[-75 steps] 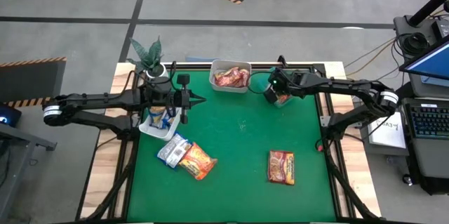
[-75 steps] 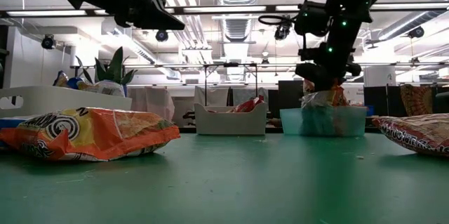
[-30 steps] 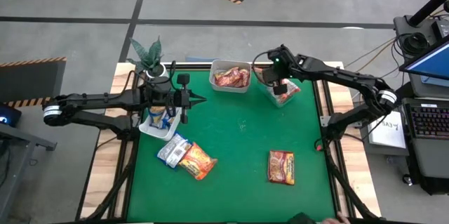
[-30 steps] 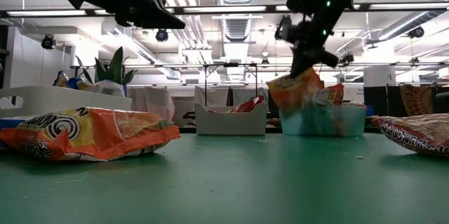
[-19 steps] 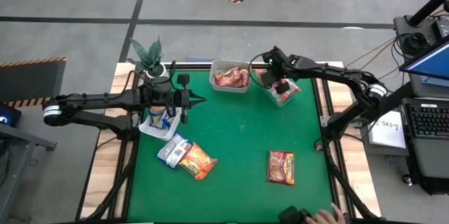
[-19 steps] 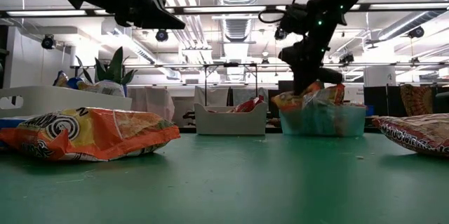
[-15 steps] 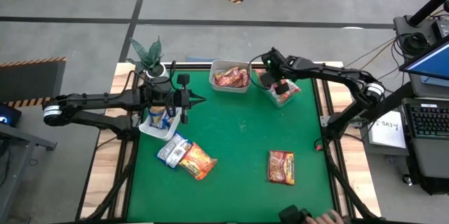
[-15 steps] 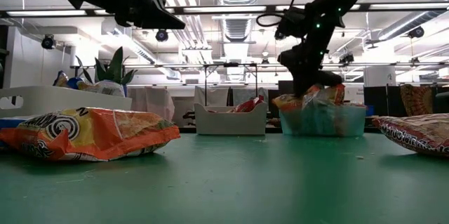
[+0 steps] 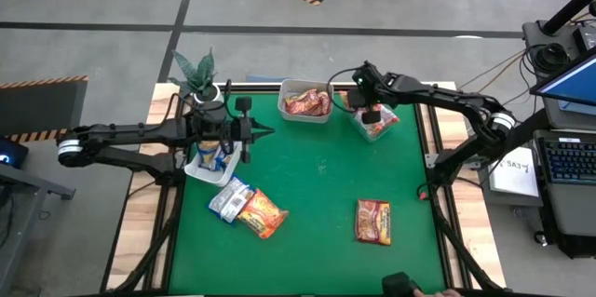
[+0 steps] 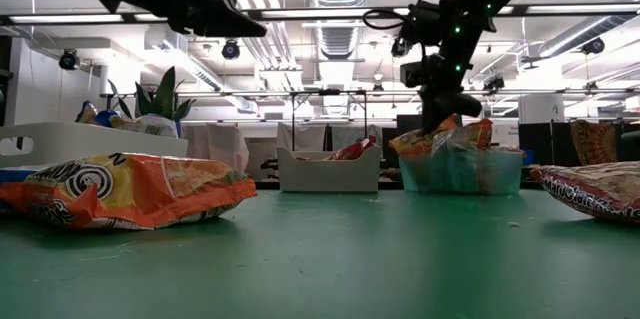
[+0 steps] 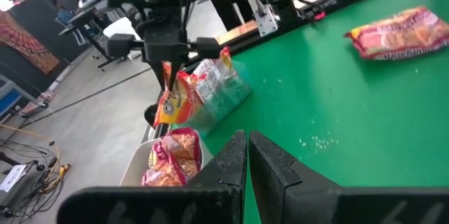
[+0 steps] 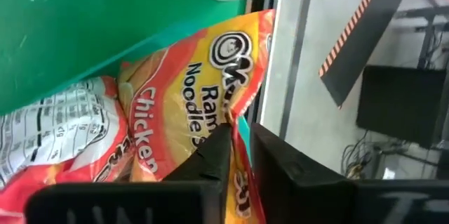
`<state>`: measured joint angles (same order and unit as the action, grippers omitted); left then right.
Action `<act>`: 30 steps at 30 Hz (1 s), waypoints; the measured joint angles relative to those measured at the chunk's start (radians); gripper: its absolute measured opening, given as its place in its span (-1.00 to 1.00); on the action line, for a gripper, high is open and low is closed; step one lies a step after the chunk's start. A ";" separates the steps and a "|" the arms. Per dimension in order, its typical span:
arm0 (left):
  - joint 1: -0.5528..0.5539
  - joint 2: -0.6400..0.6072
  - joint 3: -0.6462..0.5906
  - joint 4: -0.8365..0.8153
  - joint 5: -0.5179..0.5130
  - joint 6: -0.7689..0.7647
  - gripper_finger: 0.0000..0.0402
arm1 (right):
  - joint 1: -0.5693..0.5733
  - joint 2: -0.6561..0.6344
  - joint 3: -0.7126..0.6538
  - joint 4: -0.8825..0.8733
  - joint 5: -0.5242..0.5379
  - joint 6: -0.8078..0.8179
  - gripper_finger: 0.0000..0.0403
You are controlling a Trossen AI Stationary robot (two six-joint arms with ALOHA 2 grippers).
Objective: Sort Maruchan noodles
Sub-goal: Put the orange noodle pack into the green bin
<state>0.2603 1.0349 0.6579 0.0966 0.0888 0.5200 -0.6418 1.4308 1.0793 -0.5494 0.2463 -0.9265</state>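
The right claw (image 9: 366,111) pinches an orange noodle packet (image 12: 189,104) over the clear tub (image 9: 374,122) below it. Letting go crooked could drop it onto the bench (image 9: 317,185).

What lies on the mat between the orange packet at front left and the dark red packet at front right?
Nothing: in the high view, bare green mat separates the orange packet from the dark red packet.

tubs: 3 plastic — white tub (image 9: 207,168) at 9 o'clock, grey-white tub (image 9: 306,101) at 12, clear teal tub (image 9: 372,122) at 1 | loose crinkly ramen packets on green mat: 3 — blue-and-white (image 9: 229,199), orange-yellow (image 9: 263,213), dark red (image 9: 372,221) | potted green plant (image 9: 196,75): 1 | dark robot arms: 2
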 joint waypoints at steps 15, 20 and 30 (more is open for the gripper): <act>0.000 0.150 0.001 0.289 0.002 -0.161 -1.00 | 0.107 -0.113 0.165 -0.243 -0.112 0.499 -0.57; 0.000 0.247 0.051 0.368 0.059 -0.189 -0.99 | 0.191 -0.256 0.019 -0.099 -0.230 0.577 -0.66; 0.029 0.524 0.338 0.347 0.140 -0.194 -0.66 | 0.313 -0.545 -0.403 0.426 -0.229 0.602 -0.74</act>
<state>0.2892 1.5586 0.9963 0.4435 0.2283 0.3256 -0.3291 0.8862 0.6766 -0.1232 0.0170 -0.3248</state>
